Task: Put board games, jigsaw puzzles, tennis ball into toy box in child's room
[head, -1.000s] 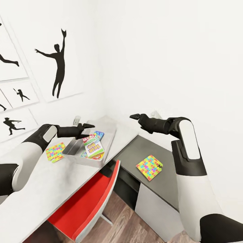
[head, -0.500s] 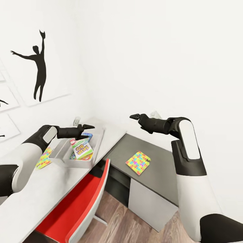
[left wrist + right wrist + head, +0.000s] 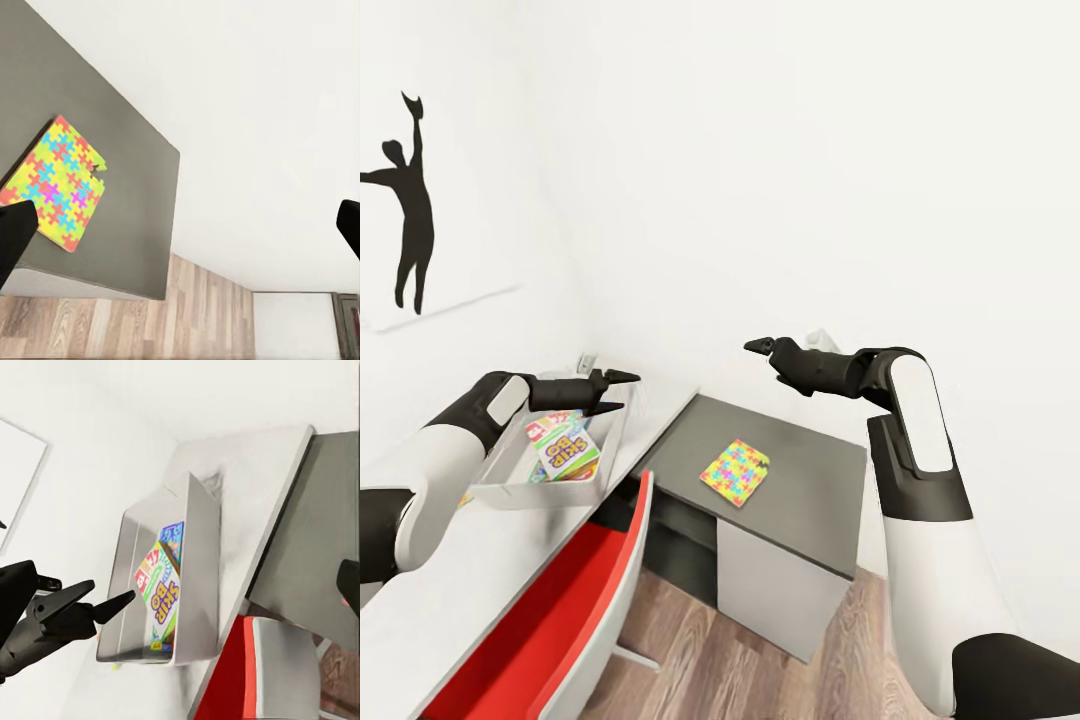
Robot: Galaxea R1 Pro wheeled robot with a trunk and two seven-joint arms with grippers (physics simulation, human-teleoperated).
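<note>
The light grey toy box (image 3: 608,443) stands on the table's pale top (image 3: 490,570). Board games lie inside it, a yellow-green-red lettered one (image 3: 567,452) on top, also seen in the right wrist view (image 3: 160,594). One jigsaw puzzle (image 3: 735,472) lies flat on the lower dark grey section (image 3: 810,480); the left wrist view looks down on it (image 3: 54,184). A sliver of another puzzle (image 3: 463,497) peeks out beside my left forearm. My left gripper (image 3: 622,392) hovers open over the box's far end. My right gripper (image 3: 760,347) hangs open above the dark section, holding nothing. The tennis ball and the bed are out of view.
A red chair (image 3: 560,620) is tucked under the pale desk top. White walls close the corner behind the desk, with a black silhouette poster (image 3: 405,200) at left. Wood floor (image 3: 740,670) lies in front of the white cabinet (image 3: 775,600).
The whole picture has slid left, so the camera has turned right. Both arms keep the same pose in the view. Box, games and puzzle have not moved on the desk.
</note>
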